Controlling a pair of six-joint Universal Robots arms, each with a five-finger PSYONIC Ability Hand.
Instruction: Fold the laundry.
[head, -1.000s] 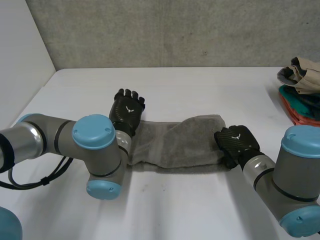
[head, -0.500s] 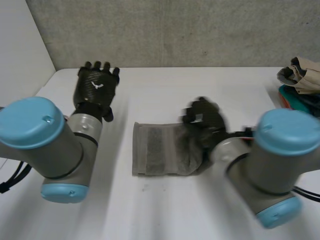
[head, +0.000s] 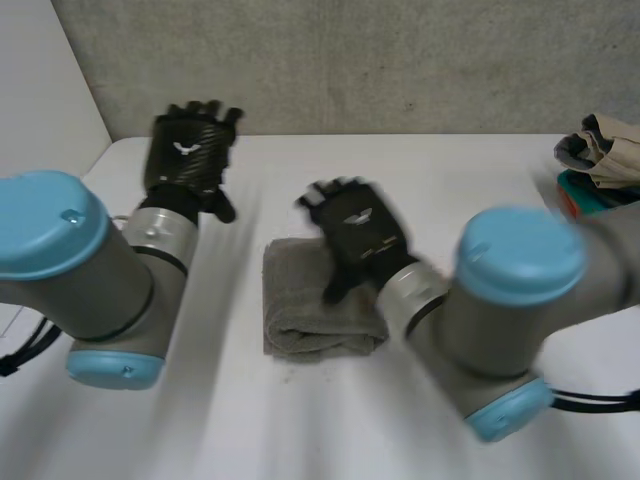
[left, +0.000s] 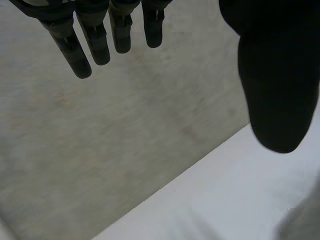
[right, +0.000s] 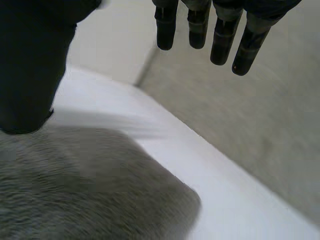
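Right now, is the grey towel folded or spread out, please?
Folded: the grey towel lies as a compact, thick block on the white table, its near edge rounded over.

my left hand (head: 185, 155) hangs open over the far left of the table (head: 450, 170). the white top beneath it runs bare up to the grey wall (head: 350, 60), which shuts off the far side. my right hand (head: 355, 230) hovers with straight fingers over the folded towel (head: 300, 310), the one thing lying in the middle. between the towel and the pile of clothes (head: 600, 170) at the right edge there is a broad bare stretch to pass through. my own arms crowd the near strip on both sides of the towel.
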